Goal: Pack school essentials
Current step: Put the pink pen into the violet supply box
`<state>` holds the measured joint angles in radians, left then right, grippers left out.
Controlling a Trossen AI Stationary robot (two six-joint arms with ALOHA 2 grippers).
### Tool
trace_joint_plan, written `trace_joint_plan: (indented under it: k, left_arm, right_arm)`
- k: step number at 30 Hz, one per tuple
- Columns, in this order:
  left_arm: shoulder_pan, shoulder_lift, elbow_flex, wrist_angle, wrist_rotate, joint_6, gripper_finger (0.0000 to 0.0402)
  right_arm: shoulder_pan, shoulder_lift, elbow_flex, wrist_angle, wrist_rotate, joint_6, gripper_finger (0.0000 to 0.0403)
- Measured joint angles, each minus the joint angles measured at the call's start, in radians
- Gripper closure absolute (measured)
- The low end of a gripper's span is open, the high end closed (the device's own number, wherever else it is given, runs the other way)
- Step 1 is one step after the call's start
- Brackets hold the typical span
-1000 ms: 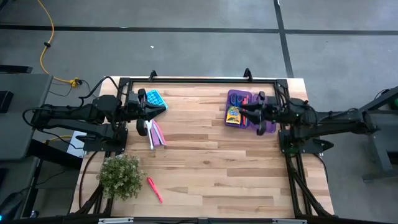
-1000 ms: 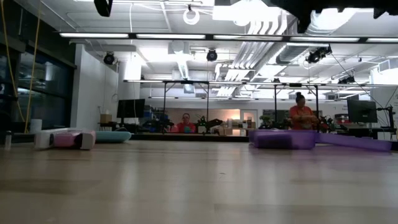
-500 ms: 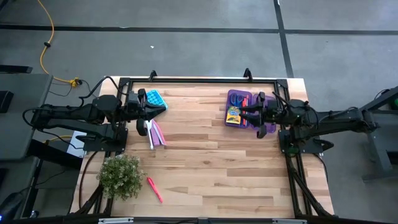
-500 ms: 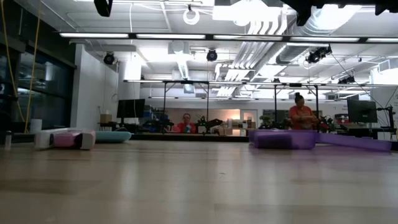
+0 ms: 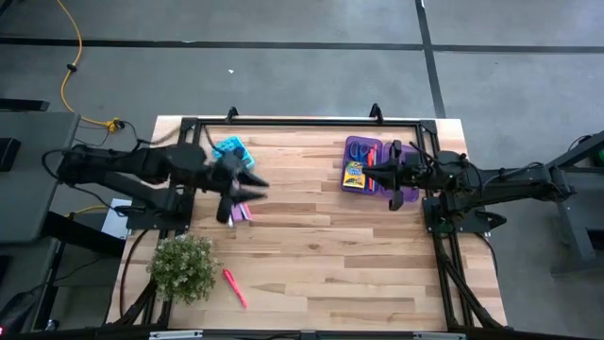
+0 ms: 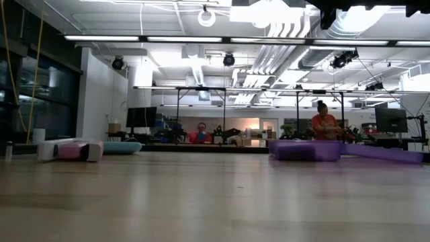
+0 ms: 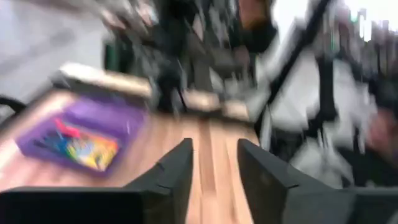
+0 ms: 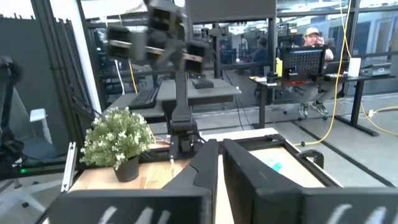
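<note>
The translucent purple case (image 5: 394, 185) lies open at the far right and holds the yellow crayon box (image 5: 354, 176) and the scissors (image 5: 364, 151); it also shows in the left wrist view (image 7: 43, 134). My right gripper (image 5: 376, 171) is shut and empty above the case. My left gripper (image 5: 253, 186) is open and empty above the table's far left, between a light-blue flat item (image 5: 233, 149) and a pink and white stapler (image 5: 242, 212) lying on the table. A red-pink pen (image 5: 234, 287) lies near the front left.
A bushy green potted plant (image 5: 182, 267) stands at the near left corner, and shows in the right wrist view (image 8: 118, 142). The black frame rail (image 5: 302, 121) runs along the far edge. Bare wood (image 5: 321, 246) fills the table's middle and near right. People sit in the room beyond.
My left gripper has swung away from the far left edge toward the table's middle and a little nearer, turning as it went; it is blurred with motion. The stapler and the blue item have stayed in place.
</note>
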<state>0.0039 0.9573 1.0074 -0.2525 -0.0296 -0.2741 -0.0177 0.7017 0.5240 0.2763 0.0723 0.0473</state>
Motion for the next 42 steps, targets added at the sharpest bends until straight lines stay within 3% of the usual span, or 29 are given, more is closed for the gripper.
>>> trace_joint_plan:
  k: [7,14,21,30,42]
  left_arm:
    - [-0.167,0.291,0.399,-0.605,0.053,0.149,0.0219]
    - [-0.366,0.532,0.610,-0.942,0.078,0.279,0.0191]
    - [-0.519,0.731,0.624,-0.922,0.070,0.204,0.0192]
    - [-0.636,0.998,0.624,-0.876,0.063,0.127,0.0192]
    - [-0.708,1.157,0.620,-0.844,0.046,0.227,0.0192]
  right_arm:
    - [0.000,0.000,0.000,-0.009,0.011,0.007,0.0400]
    - [0.000,0.000,0.000,-0.050,0.068,0.050,0.0402]
    - [0.000,0.000,0.000,-0.117,0.070,0.057,0.0403]
    - [0.000,0.000,0.000,-0.182,0.069,0.057,0.0403]
    - [0.000,0.000,0.000,-0.191,0.061,0.065,0.0403]
